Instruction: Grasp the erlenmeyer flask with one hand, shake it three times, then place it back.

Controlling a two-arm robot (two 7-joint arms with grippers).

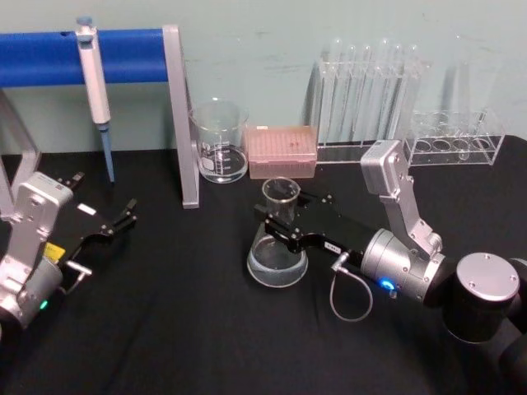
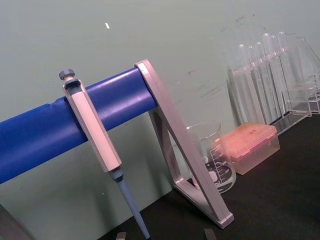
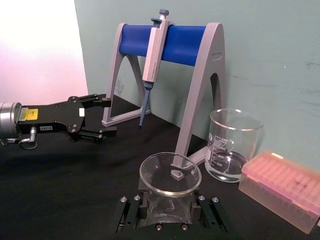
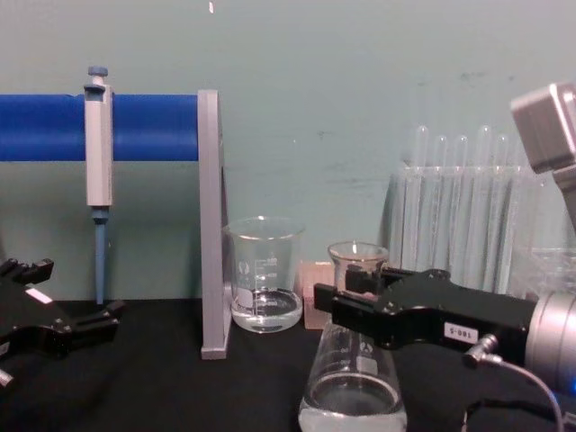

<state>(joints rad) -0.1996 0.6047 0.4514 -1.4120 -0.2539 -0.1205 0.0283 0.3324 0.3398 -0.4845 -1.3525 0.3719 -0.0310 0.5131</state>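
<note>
A: One hand is at work: the right hand (image 1: 278, 227) has its two flat jaws on either side of the flask (image 1: 277, 247) at the neck, just below the rim. The flask's base looks to be just above the black surface (image 1: 189, 329), in front of the beaker (image 1: 220, 141) and a little toward the robot.

B: Closed on it, or only around it?

A: In the right wrist view the jaws sit against the glass on both sides, so I read it as gripped. I judge this either the grasp just made or the set-down after the shaking; the frames alone cannot settle which. A little liquid lies in the bottom of the flask.

B: And the next move?

A: If the shaking is still to come, a straight lift clear of the surface, then short swings kept away from the beaker and the pink box (image 1: 282, 151) beside it. The grip is on a narrow, smooth neck, so it must hold firm.

B: The other arm?

A: The left hand (image 1: 107, 226) is parked well to the left of the flask, jaws apart, holding nothing.

B: Any writing?

A: White labels on both hands, the print too small to trust. The beaker carries white graduation marks, figures unclear.
</note>
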